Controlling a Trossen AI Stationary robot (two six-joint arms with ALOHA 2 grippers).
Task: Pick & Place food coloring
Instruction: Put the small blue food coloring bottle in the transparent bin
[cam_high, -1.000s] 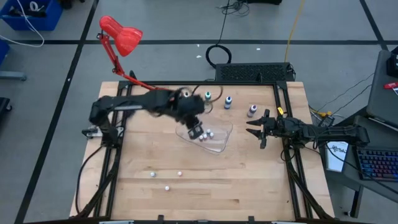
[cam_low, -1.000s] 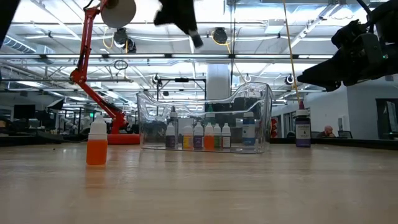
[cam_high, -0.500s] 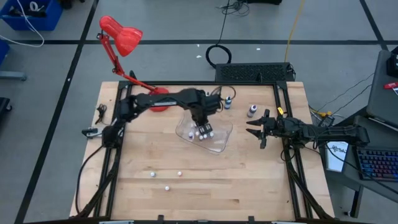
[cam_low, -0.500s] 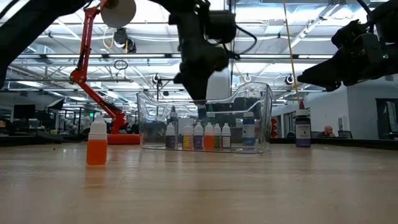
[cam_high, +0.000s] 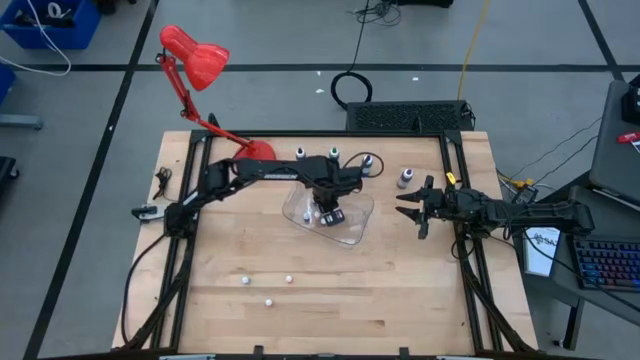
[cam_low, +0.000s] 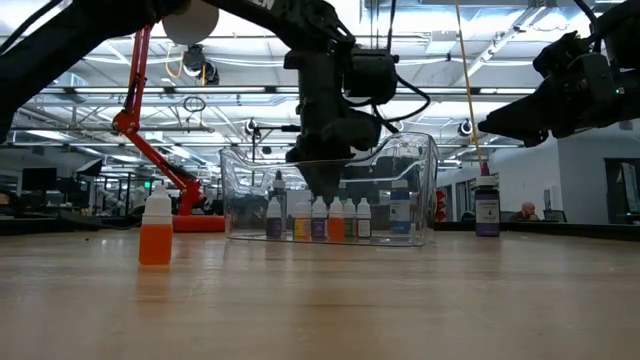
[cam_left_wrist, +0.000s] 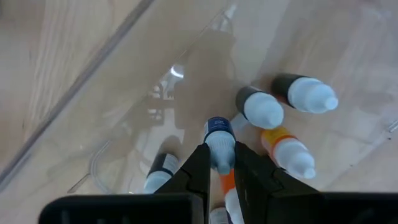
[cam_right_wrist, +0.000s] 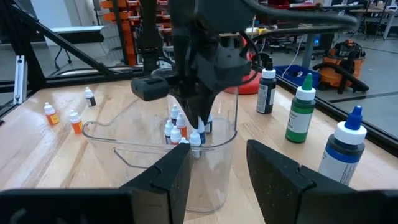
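- The left arm reaches from nine o'clock toward the table's middle, its left gripper (cam_high: 330, 212) lowered into a clear tray (cam_high: 358, 228) just above centre.
- Small pale-capped bottles (cam_high: 318, 216) show beside the gripper inside the tray; their colours cannot be told.
- Four larger bottles (cam_high: 334, 155) stand in a row toward twelve o'clock, behind the tray.
- The right gripper (cam_high: 412, 208) waits at three o'clock, fingers spread, apart from the tray.
- Three small white-capped bottles stand toward six o'clock.
- A red lamp (cam_high: 195, 55) stands at eleven o'clock.
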